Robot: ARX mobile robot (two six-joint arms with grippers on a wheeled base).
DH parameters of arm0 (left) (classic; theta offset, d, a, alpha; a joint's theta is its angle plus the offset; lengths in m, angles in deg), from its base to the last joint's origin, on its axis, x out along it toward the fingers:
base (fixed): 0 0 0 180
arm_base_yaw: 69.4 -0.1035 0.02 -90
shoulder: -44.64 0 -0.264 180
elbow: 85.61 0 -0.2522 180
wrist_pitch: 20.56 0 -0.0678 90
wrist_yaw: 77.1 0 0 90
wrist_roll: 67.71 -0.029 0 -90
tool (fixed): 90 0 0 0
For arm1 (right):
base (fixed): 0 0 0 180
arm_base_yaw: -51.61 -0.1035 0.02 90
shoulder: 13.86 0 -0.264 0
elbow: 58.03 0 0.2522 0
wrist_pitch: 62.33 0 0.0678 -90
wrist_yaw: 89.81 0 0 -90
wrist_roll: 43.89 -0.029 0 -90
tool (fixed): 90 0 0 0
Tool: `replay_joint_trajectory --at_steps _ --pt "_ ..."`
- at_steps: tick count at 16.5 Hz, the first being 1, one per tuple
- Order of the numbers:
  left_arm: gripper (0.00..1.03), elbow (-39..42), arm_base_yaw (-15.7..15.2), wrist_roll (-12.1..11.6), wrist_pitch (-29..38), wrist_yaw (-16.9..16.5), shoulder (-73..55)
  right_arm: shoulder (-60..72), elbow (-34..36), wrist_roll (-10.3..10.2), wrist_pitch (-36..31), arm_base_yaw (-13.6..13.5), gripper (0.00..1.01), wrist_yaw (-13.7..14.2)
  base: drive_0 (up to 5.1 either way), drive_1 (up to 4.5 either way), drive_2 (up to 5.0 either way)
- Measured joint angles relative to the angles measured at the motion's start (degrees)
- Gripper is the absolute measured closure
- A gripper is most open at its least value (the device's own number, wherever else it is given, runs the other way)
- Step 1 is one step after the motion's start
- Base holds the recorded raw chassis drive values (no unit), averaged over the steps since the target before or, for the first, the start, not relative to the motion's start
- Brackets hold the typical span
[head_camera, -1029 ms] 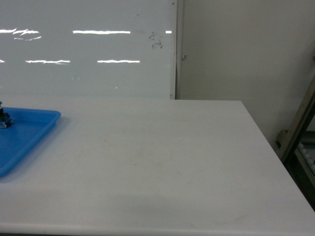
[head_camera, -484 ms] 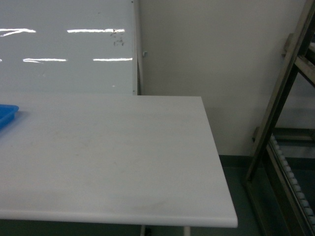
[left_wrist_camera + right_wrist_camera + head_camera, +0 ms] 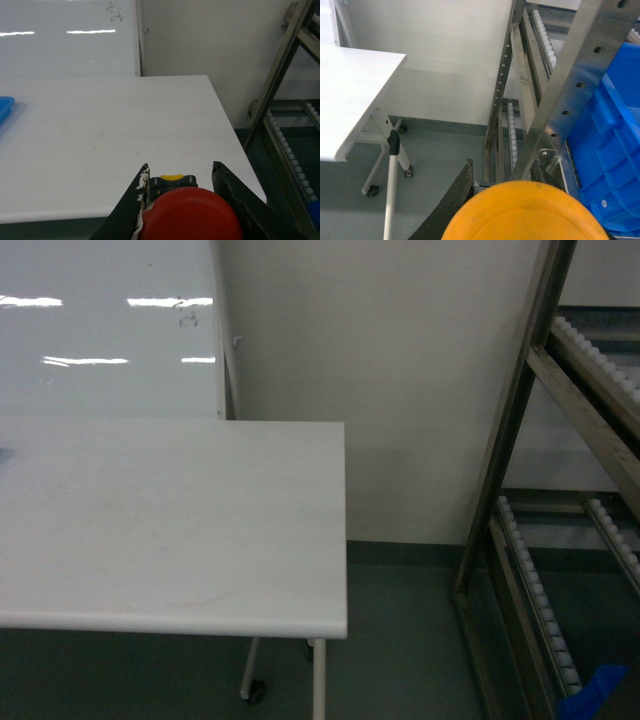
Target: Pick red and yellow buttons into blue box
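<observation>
Currently the red button point(image 3: 189, 215) sits clamped between the jaws of my left gripper point(image 3: 180, 172), cap toward the wrist camera, its dark switch body with a yellow mark pointing out past the fingertips. Held this way the broad cap fills the space between the two dark fingers point(image 3: 131, 200), so it cannot slide out sideways in transit. Below and ahead of it lies the white table point(image 3: 100, 135), with a sliver of the blue tray point(image 3: 5, 107) at the far left edge.

My right gripper point(image 3: 502, 182) is closed on the yellow button point(image 3: 527, 212) in the same manner, cap filling the bottom of the right wrist view. Just to its right, behind a perforated metal upright of the roller rack point(image 3: 570, 80), stands the blue box point(image 3: 610, 150), ribbed outer wall facing me. Its opening is partly visible from here.

Judgement: both picks are done and this is the carry stage; both loads are held high and clear of the table so the base can swing toward the rack. Head view shows the table corner point(image 3: 335, 625) at left, rack at right, and only a blue scrap point(image 3: 600, 690) low at right.

Risk: the rack upright stands between the yellow button and the box, so the right arm needs a path over the rim.
</observation>
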Motion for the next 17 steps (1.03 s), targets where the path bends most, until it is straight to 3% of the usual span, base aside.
replay_joint_trajectory --at_steps 17 --pt "0.72 0.1 0.0 0.0 -0.1 0.0 -0.1 0.0 0.0 0.0 0.0 0.0 0.73 0.0 4.9 -2.78 -2.1"
